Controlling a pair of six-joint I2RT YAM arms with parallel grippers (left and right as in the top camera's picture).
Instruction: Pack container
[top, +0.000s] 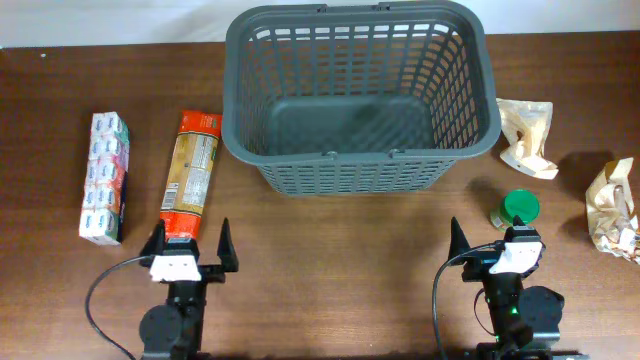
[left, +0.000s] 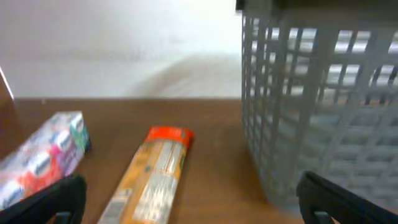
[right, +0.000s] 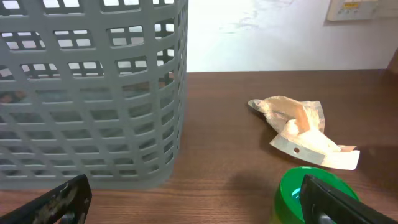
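Grey lattice container stands upright beyond left gripper and right gripper, both with fingers spread apart.

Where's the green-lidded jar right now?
Overhead view: the jar stands on the right side, just ahead of the right gripper, between the basket and the far-right crumpled bag.
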